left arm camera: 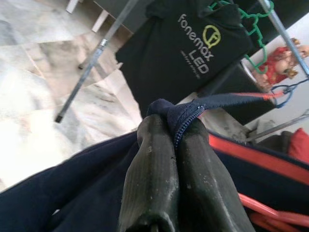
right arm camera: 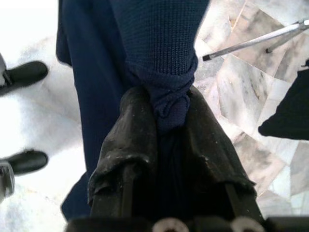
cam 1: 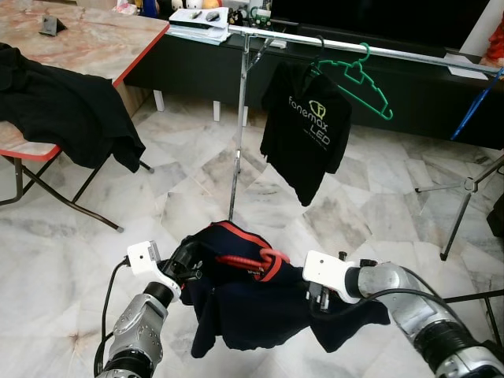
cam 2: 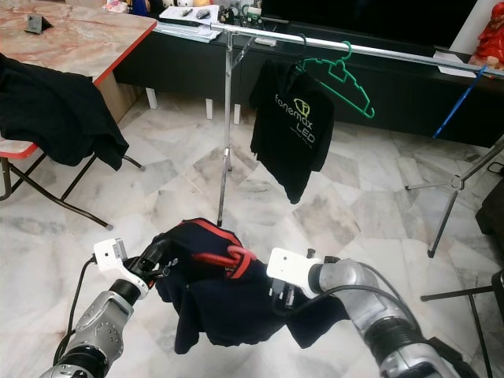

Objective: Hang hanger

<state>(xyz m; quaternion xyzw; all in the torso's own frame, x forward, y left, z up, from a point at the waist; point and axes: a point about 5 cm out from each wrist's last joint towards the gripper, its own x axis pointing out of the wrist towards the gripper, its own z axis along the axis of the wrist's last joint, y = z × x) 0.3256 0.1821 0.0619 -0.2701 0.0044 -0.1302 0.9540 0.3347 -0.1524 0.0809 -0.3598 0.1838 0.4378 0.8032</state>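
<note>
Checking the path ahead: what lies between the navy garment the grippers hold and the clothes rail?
In the left eye view, bare marble floor separates the navy garment from the rail; the rail's upright pole stands there.

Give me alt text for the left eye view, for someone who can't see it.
Both robot hands, the left hand and the right hand, hold up a navy garment with red trim on a red hanger above a marble floor. Ahead, a metal clothes rail carries a black printed shirt and an empty green hanger.
</note>
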